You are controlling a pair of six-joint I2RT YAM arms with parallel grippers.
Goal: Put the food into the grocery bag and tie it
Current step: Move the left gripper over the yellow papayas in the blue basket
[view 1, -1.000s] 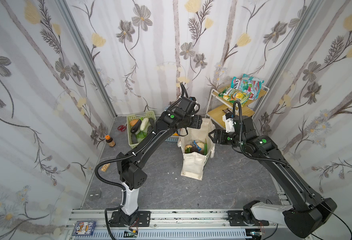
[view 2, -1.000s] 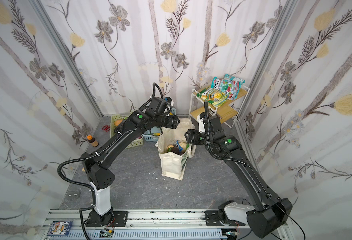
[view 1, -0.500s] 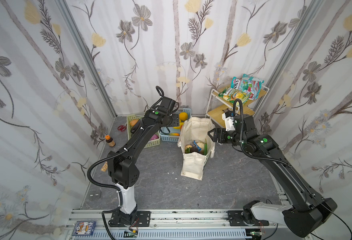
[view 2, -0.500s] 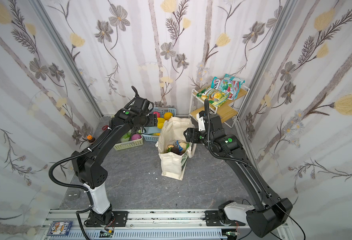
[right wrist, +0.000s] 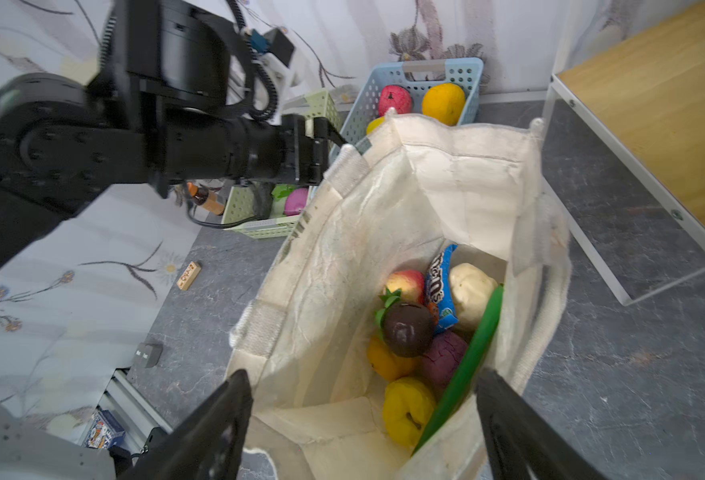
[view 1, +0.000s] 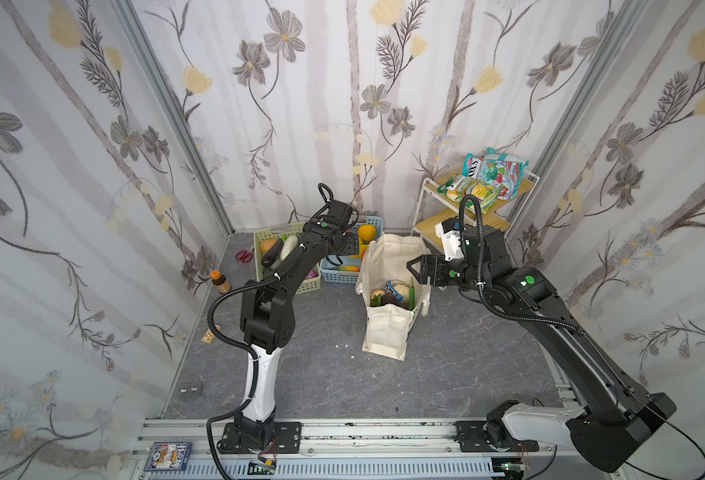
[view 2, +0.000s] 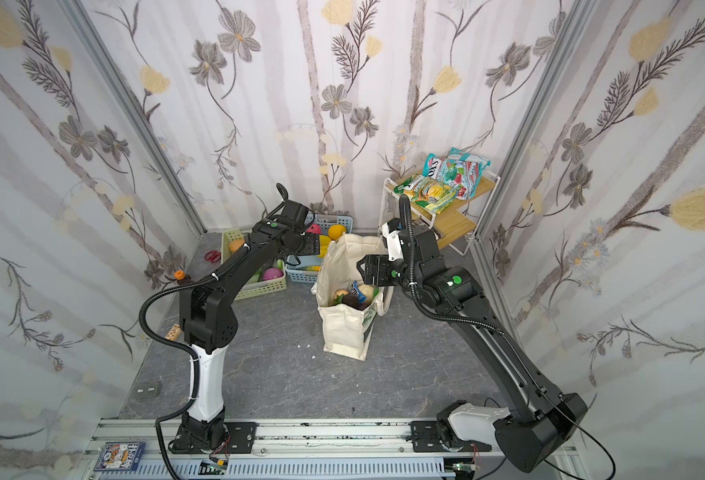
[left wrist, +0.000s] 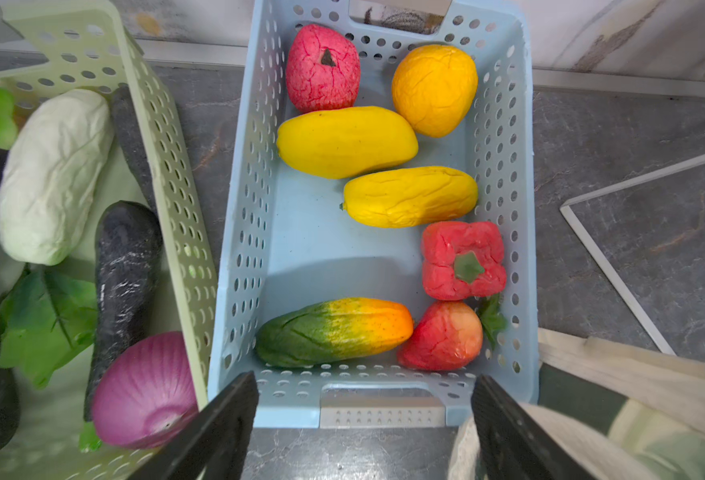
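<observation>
My left gripper (left wrist: pixel 363 384) is spread wide and empty, poised over the near end wall of the blue basket (left wrist: pixel 242 232), one finger either side of its grey handle. Ahead of it the basket's middle is bare. A green-to-orange mango (left wrist: pixel 334 332) and a round red fruit (left wrist: pixel 463 259) lie closest. The green basket (left wrist: pixel 176 174) crowds one flank and the canvas tote (left wrist: pixel 616 374) the other, so side room is tight.

My right gripper (right wrist: pixel 363 374) is just as wide and holds nothing. It hangs over the tote's open mouth, and the tote stands upright on the worktop (view 1: pixel 321 374). Below this gripper lie a blue candy packet (right wrist: pixel 440 286), a cream potato (right wrist: pixel 471 295), a yellow pepper (right wrist: pixel 406 407) and a long green piece (right wrist: pixel 473 353) against the tote's wall. The shelf rack (view 1: pixel 481 226) stands just behind it.

Both wrist views show a left fingertip at the tote's rim, and I cannot tell whether it touches. Both top views show broad open worktop between the tote and the arm bases.
</observation>
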